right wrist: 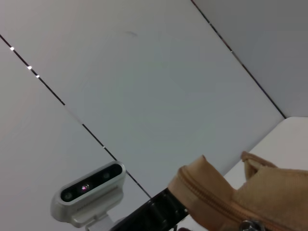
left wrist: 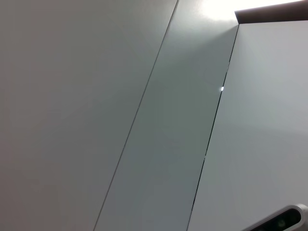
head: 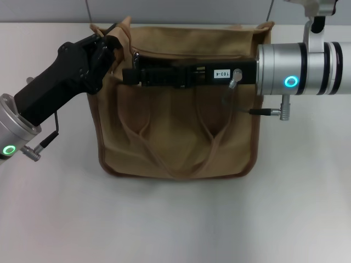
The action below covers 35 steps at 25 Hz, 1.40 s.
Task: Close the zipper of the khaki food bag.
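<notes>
The khaki food bag [head: 175, 126] lies on the white table with its two looped handles facing up. Its zipper [head: 192, 55] runs along the far top edge and shows a dark open gap. A small silver pull tab [head: 134, 53] sits near the zipper's left end. My left gripper [head: 109, 41] is shut on the bag's top left corner. My right gripper [head: 127, 76] reaches across the bag from the right, just below the zip line, its tip close under the pull tab. The right wrist view shows the bag's corner [right wrist: 211, 192], zipper teeth and a silver bit [right wrist: 248, 224].
The white table [head: 175, 219] spreads in front of and beside the bag. Grey wall panels [left wrist: 144, 120] fill the left wrist view. My left wrist camera [right wrist: 89, 190] shows in the right wrist view.
</notes>
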Tool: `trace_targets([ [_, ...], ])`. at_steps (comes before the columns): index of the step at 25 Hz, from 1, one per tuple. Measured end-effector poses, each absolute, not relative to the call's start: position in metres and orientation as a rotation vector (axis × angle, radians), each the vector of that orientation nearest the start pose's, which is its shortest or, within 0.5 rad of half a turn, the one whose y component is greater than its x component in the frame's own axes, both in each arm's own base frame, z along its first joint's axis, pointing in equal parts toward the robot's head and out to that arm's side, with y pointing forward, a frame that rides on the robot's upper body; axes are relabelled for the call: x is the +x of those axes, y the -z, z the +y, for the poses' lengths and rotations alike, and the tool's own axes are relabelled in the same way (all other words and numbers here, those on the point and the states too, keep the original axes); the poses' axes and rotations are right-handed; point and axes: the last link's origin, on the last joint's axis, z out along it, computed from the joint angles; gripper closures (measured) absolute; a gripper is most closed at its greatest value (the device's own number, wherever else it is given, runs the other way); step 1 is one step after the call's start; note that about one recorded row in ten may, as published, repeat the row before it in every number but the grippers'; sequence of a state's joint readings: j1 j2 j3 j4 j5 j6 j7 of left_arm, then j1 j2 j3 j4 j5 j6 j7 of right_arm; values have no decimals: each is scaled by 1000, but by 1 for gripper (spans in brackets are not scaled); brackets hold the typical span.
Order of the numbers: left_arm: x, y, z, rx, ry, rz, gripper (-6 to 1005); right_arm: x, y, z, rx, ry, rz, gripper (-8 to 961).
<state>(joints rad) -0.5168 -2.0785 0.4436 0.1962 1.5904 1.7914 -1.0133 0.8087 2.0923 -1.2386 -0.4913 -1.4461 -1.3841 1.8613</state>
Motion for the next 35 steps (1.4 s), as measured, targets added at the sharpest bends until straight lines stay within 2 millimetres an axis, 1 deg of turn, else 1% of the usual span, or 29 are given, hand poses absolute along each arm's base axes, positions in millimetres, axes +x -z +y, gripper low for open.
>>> trace_targets([
  [9,-244,-4,302,-2191,1531,-532,954,123,67,372,-2865,-1023,1093,213],
  [13,-244,-4,302,-2189,1534,-530,953,124,65,373,-2843,-1062,1028,212],
  [15,-244,-4,302,-2189,1535,-530,952,124,65,373,-2842,-1065,1020,396],
  [20,-244,-4,302,-2188,1533,-532,951,122,67,373,-2855,-1054,1011,638],
  [27,-244,-4,303,-2187,1530,-531,949,121,68,373,-2858,-1046,1003,856],
  [35,-244,-4,303,-2186,1529,-530,946,124,68,374,-2844,-1042,989,927],
])
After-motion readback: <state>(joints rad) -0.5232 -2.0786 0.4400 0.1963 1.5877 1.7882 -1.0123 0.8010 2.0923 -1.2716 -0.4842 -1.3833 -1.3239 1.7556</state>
